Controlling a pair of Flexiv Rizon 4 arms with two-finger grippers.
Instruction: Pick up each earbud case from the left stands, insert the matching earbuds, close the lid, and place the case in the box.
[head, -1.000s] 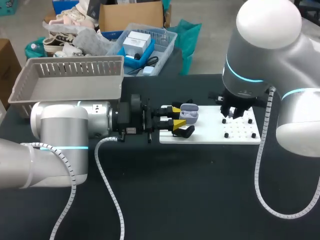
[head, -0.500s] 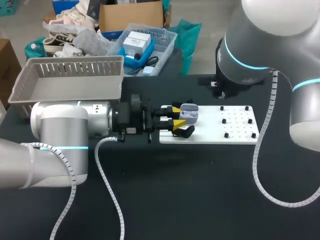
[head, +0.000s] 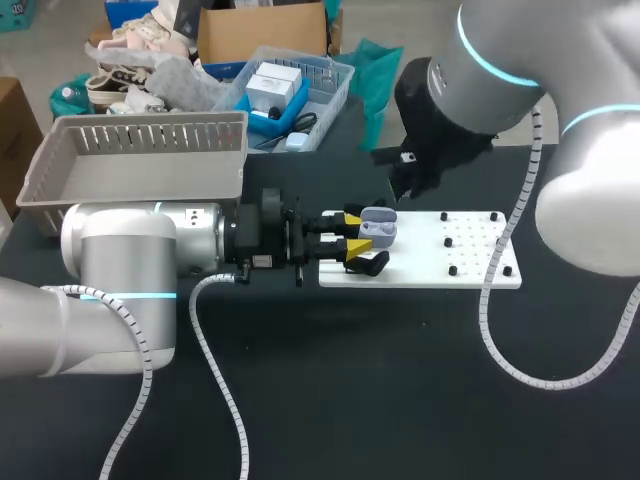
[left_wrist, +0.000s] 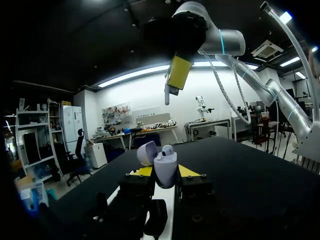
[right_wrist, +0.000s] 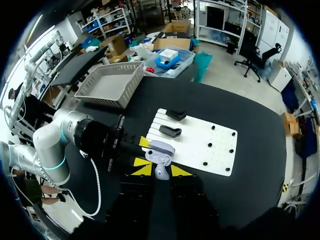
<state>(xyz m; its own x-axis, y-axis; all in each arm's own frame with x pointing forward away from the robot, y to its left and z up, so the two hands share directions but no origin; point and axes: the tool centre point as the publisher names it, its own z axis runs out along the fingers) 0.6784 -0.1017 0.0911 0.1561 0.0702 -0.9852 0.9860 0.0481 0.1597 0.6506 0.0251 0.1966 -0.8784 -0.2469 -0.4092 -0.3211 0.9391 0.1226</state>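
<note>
A lavender earbud case (head: 378, 228) with its lid up is held over the left end of the white board (head: 470, 262), my left gripper (head: 352, 232) shut on it. In the left wrist view the case (left_wrist: 166, 164) sits between the yellow tips with one white earbud (left_wrist: 167, 149) seated in it. My right gripper (right_wrist: 160, 171) hangs above the case (right_wrist: 159, 150), shut on a white earbud (right_wrist: 161, 175). From the left wrist that gripper (left_wrist: 172, 82) shows overhead, the earbud's stem (left_wrist: 166, 95) poking below its tip.
Two black stands (right_wrist: 176, 115) (right_wrist: 170, 131) lie on the board's left part, with small black pegs (head: 472, 240) across its right part. A grey slatted basket (head: 140, 160) stands at the table's back left, behind my left arm.
My right arm has risen from the pegs at the board's right and swung left and back, now above the case. The left arm and the case have not moved.
</note>
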